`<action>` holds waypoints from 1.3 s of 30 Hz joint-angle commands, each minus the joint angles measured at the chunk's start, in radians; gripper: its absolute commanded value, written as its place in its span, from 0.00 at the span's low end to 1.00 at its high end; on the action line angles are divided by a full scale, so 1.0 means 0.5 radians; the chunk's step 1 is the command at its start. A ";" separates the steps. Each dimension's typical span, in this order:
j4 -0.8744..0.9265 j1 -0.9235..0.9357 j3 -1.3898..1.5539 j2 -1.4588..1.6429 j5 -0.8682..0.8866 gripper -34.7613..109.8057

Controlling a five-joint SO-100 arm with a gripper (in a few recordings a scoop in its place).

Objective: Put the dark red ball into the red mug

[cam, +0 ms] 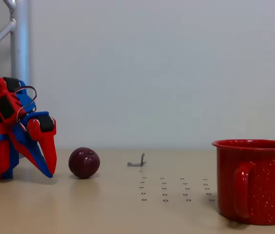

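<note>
The small glossy dark maroon ball [84, 163] rests on the tan table [103, 209], just beside the red-and-blue gripper [49, 171], seemingly nearly closed and empty; if nudged, it could be rolled away from the distant speckled red enamel mug [255, 181].

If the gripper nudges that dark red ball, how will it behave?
The dark red ball is round and rests free on the table, so it will probably roll. Its glossy skin may slip between the gripper fingertips.

Dark red ball [84, 163] on table, well apart from upright red mug [255, 181].
</note>
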 commanded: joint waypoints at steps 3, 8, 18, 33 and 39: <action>0.000 -0.015 0.031 0.144 -0.006 0.23; 0.003 -0.015 0.031 0.144 -0.006 0.23; 0.003 -0.055 0.031 0.144 -0.049 0.23; 0.034 -0.052 -1.503 -1.144 -1.647 0.24; 0.221 -0.003 -1.862 -1.534 -1.924 0.54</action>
